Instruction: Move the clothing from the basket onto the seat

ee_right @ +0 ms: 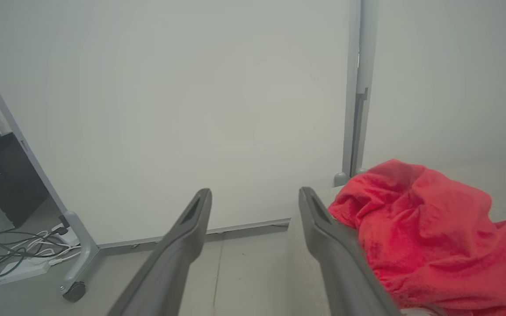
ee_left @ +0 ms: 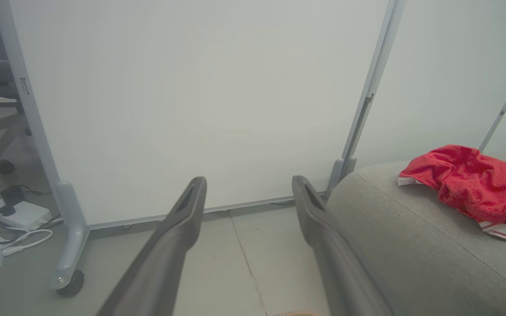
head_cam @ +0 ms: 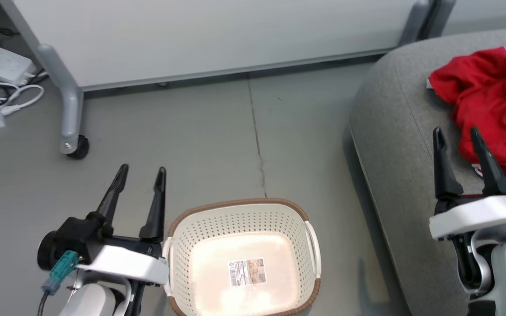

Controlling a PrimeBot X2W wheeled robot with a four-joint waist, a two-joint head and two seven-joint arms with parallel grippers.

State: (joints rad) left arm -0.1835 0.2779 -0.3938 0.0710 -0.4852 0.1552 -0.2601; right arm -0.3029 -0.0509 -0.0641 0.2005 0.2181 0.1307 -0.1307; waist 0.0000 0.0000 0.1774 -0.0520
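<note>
Clothing (head_cam: 494, 96) on seat (head_cam: 393, 131) — L gripper (head_cam: 142, 168), R gripper (head_cam: 454, 130) spread.

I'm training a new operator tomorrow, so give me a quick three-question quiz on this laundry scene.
1. True or false: the left gripper and the right gripper are both open.
2. Fill in the blank: the basket holds ___ clothing.
3. Pick one. The clothing lies: A in the basket, B on the seat, C in the right gripper.
Key: 1 true; 2 no; 3 B.
</note>
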